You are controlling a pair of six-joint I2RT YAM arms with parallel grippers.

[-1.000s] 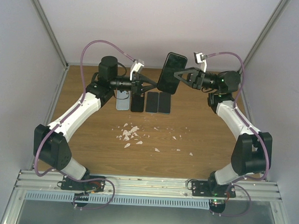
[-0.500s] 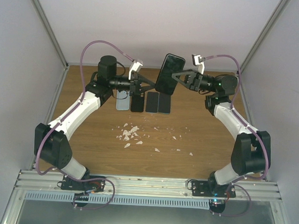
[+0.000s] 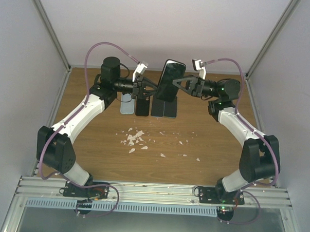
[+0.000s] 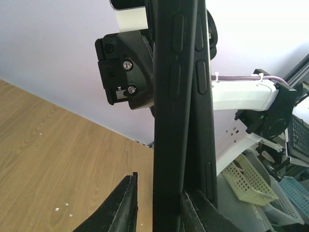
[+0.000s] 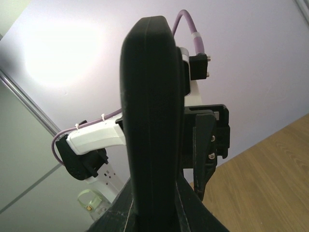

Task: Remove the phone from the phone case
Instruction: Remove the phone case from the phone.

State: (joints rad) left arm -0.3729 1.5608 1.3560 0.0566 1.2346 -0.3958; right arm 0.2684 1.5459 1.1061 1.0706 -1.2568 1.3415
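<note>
The phone in its black phone case (image 3: pixel 169 79) hangs upright above the back of the table. My right gripper (image 3: pixel 179 84) is shut on it from the right. In the right wrist view the case's edge (image 5: pixel 152 111) fills the middle, pinched between both fingers of the right gripper (image 5: pixel 154 186). My left gripper (image 3: pixel 157 88) reaches the case's lower left edge. In the left wrist view the case (image 4: pixel 176 121) stands between the jaws of the left gripper (image 4: pixel 159 186). That gripper is slightly open: the right finger touches the case and the left finger (image 4: pixel 126 198) stands apart from it.
Several phones and cases lie in a row on the wooden table under the grippers: a light blue one (image 3: pixel 127 103) and dark ones (image 3: pixel 142 106) (image 3: pixel 170 107). White crumbs (image 3: pixel 135 140) are scattered mid-table. Pale walls close in the back and both sides.
The right arm has carried the cased phone left, into the left gripper's jaws. The left jaws have parted a little.
</note>
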